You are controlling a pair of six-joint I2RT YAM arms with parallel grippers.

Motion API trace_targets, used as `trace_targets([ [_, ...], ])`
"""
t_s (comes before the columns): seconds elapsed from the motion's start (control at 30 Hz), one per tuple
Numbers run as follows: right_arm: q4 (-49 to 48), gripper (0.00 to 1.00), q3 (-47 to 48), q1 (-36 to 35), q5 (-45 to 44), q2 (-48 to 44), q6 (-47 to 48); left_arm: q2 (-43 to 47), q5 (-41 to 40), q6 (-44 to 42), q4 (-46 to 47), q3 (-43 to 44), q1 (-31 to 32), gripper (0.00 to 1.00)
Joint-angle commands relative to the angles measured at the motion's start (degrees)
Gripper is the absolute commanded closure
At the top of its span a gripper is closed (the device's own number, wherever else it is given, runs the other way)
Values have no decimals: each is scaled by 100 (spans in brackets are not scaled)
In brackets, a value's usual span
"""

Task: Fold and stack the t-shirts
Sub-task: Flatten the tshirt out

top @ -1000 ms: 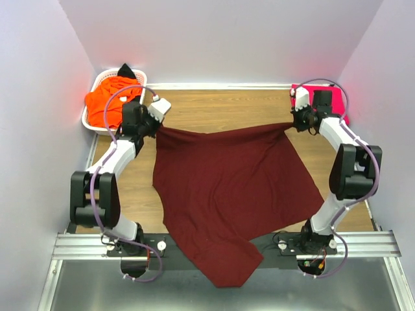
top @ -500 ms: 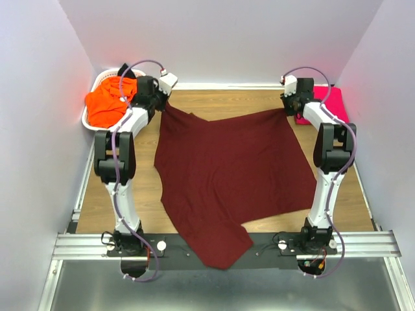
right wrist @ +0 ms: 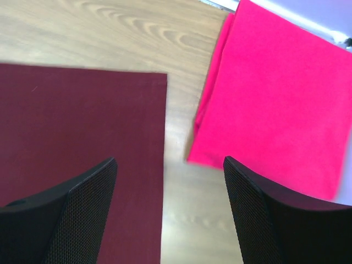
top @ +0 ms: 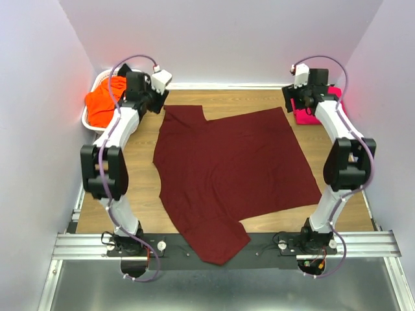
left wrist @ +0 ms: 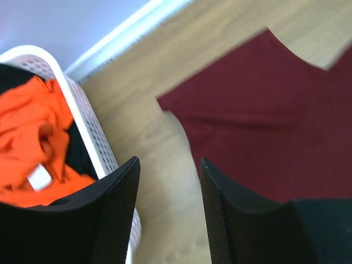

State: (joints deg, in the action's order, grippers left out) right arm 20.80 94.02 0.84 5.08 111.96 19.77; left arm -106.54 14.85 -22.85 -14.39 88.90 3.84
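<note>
The dark maroon t-shirt (top: 227,168) lies spread flat on the wooden table, its near end hanging over the front rail. My left gripper (top: 157,102) hovers open just past the shirt's far left corner (left wrist: 264,126), with only bare wood between its fingers (left wrist: 169,162). My right gripper (top: 293,103) is open above the gap between the maroon shirt's far right corner (right wrist: 82,115) and a folded bright pink t-shirt (right wrist: 275,99); nothing sits between its fingers (right wrist: 169,159). An orange t-shirt (left wrist: 27,126) and black cloth (left wrist: 14,74) are in the basket.
The white lattice basket (top: 93,83) stands at the far left corner, close to my left gripper, its wall (left wrist: 91,132) beside the left finger. The pink t-shirt (top: 303,116) lies at the far right by the wall. White walls close in on three sides.
Both grippers have opened and let go of the maroon shirt's far corners. The shirt has dropped flat onto the table. Both arms carried it toward the back wall and now hover there.
</note>
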Motion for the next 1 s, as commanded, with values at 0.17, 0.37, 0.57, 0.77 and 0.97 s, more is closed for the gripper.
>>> trace_targets([
  [0.17, 1936, 15, -1208, -5, 239, -1018, 1002, 1389, 818, -904, -1837, -2357, 178, 51],
  [0.37, 2438, 16, -1790, -5, -68, -1116, 1415, 1637, 414, -1169, -2032, -3194, 513, 51],
  [0.57, 2534, 19, -2168, 4, -341, -738, 1644, 1233, -253, -1239, -1997, -3405, 583, 51],
  [0.77, 2526, 21, -2458, 4, -473, -562, 1714, 1030, -886, -1450, -1954, -3660, 583, 51],
  [0.97, 2561, 21, -2687, 4, -447, -745, 1688, 864, -1695, -1494, -1655, -3907, 574, 52],
])
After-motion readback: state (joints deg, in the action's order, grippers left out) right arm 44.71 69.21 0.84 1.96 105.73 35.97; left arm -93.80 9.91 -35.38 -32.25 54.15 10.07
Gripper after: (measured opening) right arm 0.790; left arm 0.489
